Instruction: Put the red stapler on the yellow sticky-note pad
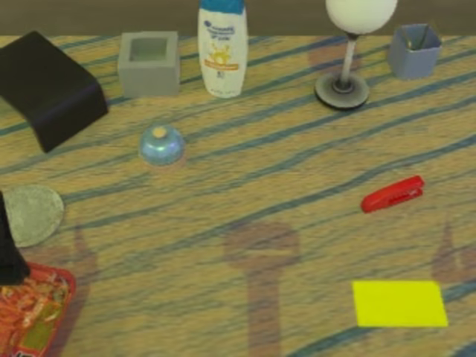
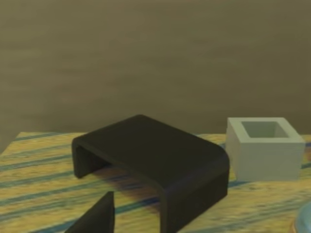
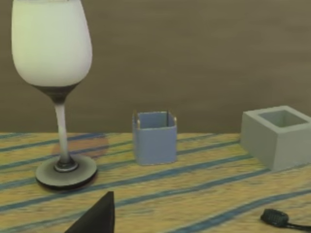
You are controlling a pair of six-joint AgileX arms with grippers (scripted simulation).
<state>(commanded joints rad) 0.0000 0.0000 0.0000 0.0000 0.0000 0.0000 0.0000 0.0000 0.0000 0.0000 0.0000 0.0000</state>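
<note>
The red stapler (image 1: 393,194) lies slanted on the wood-grain table at the right, with no gripper near it. The yellow sticky-note pad (image 1: 400,303) lies flat closer to the front edge, just below the stapler and apart from it. My left arm (image 1: 9,249) shows as a dark shape at the table's left edge, and one dark fingertip (image 2: 99,216) of its gripper stands far to one side over bare table. My right arm is outside the top view. One fingertip (image 3: 101,214) of its gripper shows the same way, with nothing held. Neither wrist view shows the stapler or the pad.
Along the back stand a black stand (image 1: 48,85), a grey open box (image 1: 149,63), a white bottle (image 1: 222,48), a wine glass (image 1: 343,82) and a blue-grey cup (image 1: 413,50). A bell (image 1: 161,144), a round grey coaster (image 1: 31,214) and a red food tray (image 1: 33,316) sit at the left.
</note>
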